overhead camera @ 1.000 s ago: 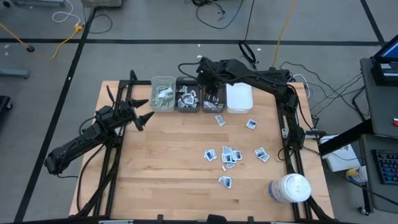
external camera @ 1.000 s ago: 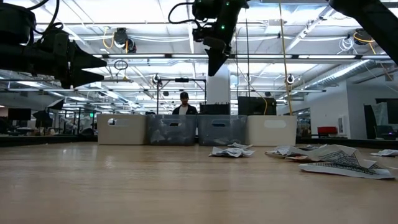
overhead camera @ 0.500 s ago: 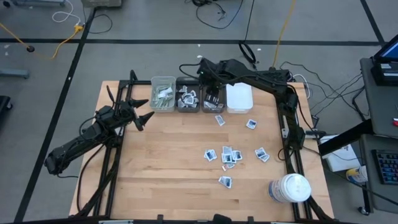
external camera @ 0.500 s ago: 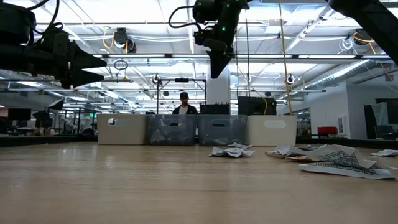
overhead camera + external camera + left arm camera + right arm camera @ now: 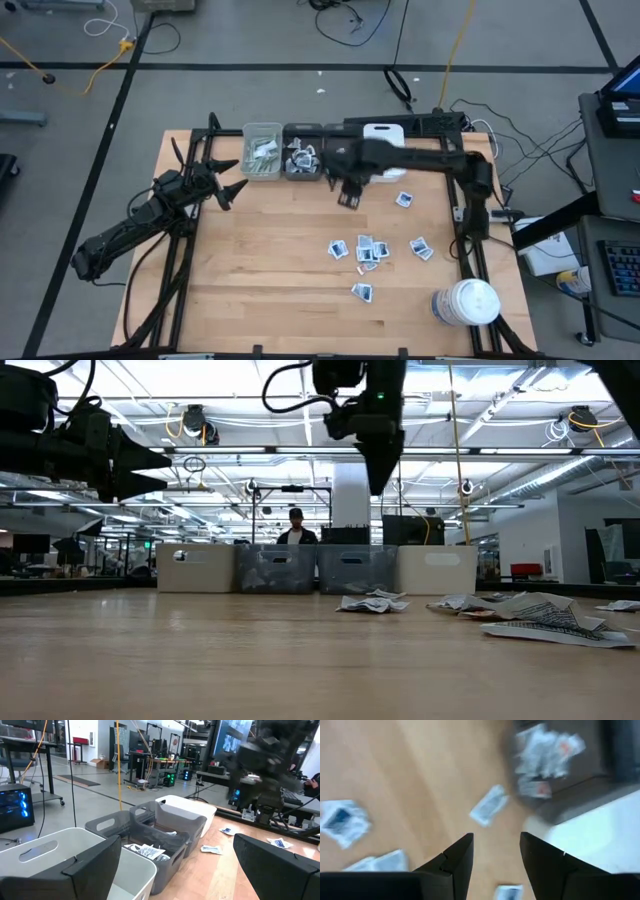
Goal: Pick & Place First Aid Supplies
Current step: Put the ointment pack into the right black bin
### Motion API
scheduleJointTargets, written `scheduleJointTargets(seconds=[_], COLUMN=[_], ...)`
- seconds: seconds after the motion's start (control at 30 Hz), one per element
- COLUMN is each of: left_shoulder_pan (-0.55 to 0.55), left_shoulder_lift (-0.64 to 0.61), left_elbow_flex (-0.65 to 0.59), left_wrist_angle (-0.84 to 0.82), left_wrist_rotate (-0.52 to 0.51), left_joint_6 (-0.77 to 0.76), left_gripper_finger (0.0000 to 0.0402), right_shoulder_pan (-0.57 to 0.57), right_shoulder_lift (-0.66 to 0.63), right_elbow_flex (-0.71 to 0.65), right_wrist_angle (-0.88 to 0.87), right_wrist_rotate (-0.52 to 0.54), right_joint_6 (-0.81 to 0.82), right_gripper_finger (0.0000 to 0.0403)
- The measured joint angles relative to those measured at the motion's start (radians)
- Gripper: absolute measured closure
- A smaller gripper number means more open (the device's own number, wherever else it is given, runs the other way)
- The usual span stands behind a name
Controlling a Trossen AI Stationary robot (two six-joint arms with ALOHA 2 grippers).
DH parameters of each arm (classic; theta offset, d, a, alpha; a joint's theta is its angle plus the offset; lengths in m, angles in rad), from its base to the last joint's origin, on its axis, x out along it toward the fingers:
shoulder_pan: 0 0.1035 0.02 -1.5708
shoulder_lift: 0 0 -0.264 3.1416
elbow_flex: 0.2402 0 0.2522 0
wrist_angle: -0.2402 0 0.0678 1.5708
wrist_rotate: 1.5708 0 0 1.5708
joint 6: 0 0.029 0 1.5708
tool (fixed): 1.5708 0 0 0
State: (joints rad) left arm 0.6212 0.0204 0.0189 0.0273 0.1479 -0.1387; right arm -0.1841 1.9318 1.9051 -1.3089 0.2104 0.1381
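pale wood makes up the counter (image 5: 270,260), with a row of four small bins along its far edge: a white bin (image 5: 261,150) holding long pale wrapped strips (image 5: 262,153), a grey bin (image 5: 301,165) with a heap of crumpled sachets (image 5: 300,156), a second grey bin mostly hidden under the right arm, and a white bin (image 5: 384,133) at the right end. loose first aid sachets (image 5: 368,249) lie scattered over the right half of the counter, with two more (image 5: 403,199) nearer the bins and one (image 5: 362,291) closer to the front. a large white round jar (image 5: 466,302) stands at the near right corner.

the right gripper (image 5: 346,195) hangs above the counter just in front of the bins, its fingers (image 5: 456,857) spread with a clear gap and nothing between them. the left gripper (image 5: 228,178) hovers over the counter's left side, its fingers (image 5: 95,857) wide apart and empty.
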Motion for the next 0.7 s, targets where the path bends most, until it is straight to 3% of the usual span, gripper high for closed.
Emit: scheduleJointTargets(seconds=[0.3, 0.5, 0.7], left_shoulder_pan=[0.0, 0.0, 0.0], left_shoulder_lift=[0.0, 0.0, 0.0], left_elbow_flex=[0.0, 0.0, 0.0], left_wrist_angle=[0.0, 0.0, 0.0], left_wrist_rotate=[0.0, 0.0, 0.0], left_joint_6=[0.0, 0.0, 0.0], left_gripper_finger=[0.0009, 0.0009, 0.0009], right_shoulder_pan=[0.207, 0.306, 0.308], right_shoulder_lift=[-0.145, -0.144, -0.145], right_elbow_flex=[-0.33, -0.376, -0.376], right_wrist_angle=[0.131, 0.149, 0.191], right_wrist_rotate=[-0.085, -0.084, -0.081], right_joint_6=[0.226, 0.262, 0.273], right_gripper_finger=[0.0248, 0.0248, 0.0248])
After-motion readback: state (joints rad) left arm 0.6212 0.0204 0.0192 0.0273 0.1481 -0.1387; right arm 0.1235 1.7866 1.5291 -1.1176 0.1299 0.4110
